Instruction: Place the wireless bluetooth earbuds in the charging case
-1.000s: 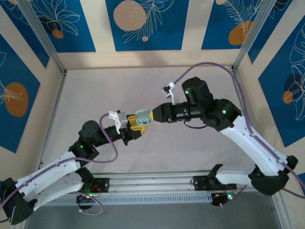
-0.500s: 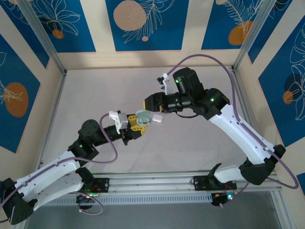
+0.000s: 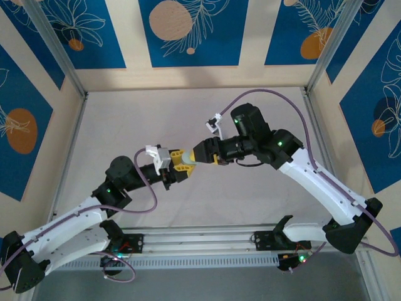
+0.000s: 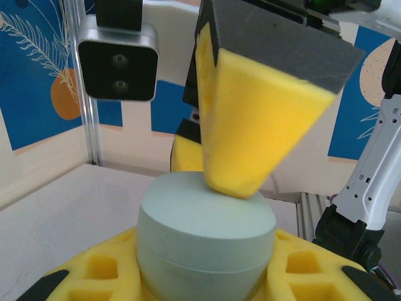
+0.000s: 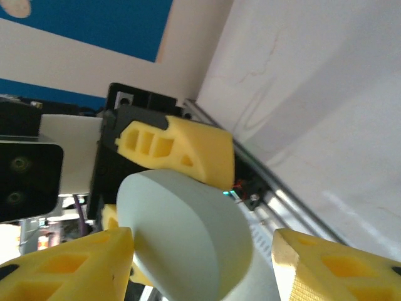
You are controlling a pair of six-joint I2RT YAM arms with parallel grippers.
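Yellow foam fingers (image 4: 94,271) of the left gripper (image 4: 203,282) grasp a pale green case (image 4: 207,219) from both sides, one at each flank, with the rounded case standing up between them. A thin seam runs round the case below its flat top. The lid is down, so what lies inside is hidden.

On that top rests the blunt tip of one yellow finger of the right gripper (image 5: 203,266); its mate shows lower, behind the case. In the right wrist view those two fingers stand spread apart, released rather than clamped. The case touches the one at the lower left, and a gap shows before the one at the lower right. One left finger, with square cut-outs, sits against the far side of the case there.

From above, the two grippers meet tip to tip over the middle of the pale table (image 3: 125,125). The left arm reaches in from the near left and the right arm bends in from the right. The case is held up off the table.

A black camera (image 4: 117,59) on the right wrist faces the left wrist view, and a purple cable (image 3: 263,91) arcs over the right arm. Walls (image 3: 188,31) of blue and cream panels with leaf prints and orange discs surround the table. A metal rail (image 3: 200,241) runs along its near edge.
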